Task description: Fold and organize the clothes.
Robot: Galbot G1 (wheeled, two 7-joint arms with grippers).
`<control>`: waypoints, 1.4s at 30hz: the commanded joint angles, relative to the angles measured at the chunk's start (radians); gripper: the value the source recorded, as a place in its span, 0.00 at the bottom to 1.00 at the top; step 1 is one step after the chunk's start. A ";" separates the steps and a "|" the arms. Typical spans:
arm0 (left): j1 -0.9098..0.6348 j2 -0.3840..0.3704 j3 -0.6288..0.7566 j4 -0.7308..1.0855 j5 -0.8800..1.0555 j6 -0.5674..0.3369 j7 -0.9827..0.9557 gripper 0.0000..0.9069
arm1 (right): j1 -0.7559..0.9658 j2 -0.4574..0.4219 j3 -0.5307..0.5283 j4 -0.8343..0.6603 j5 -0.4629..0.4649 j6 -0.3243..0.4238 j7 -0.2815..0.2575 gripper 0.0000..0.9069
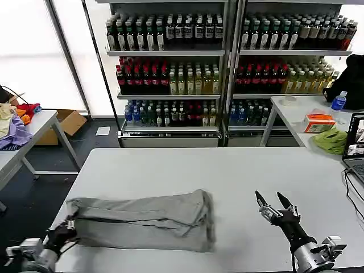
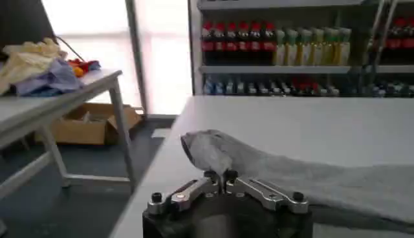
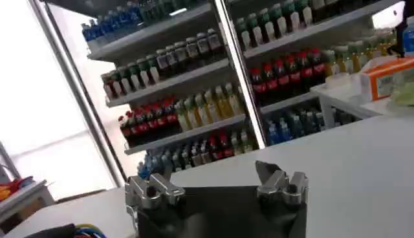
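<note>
White table: our left gripper is pinching the grey shirt corner; our right gripper is waiting, spread wide; pulling hard risks unfolding.

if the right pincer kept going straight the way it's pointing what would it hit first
Likely nothing soon: the open right pincer points up and away over bare table, the grey shirt off to its left. Depth is unclear.

table far half bare, open passage; folded shirt blocks near left; laptop at right edge.
</note>
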 commanded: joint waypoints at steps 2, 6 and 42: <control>0.005 0.243 -0.270 0.048 -0.180 0.039 0.051 0.00 | 0.002 0.000 0.000 0.002 0.010 -0.002 0.001 1.00; -0.013 0.234 -0.211 -0.058 -0.211 0.075 0.007 0.00 | -0.004 0.000 0.002 0.012 0.010 -0.002 0.000 1.00; -0.271 0.022 0.688 -0.064 -0.380 0.096 -0.134 0.91 | -0.039 0.096 -0.033 0.044 -0.084 0.005 -0.003 1.00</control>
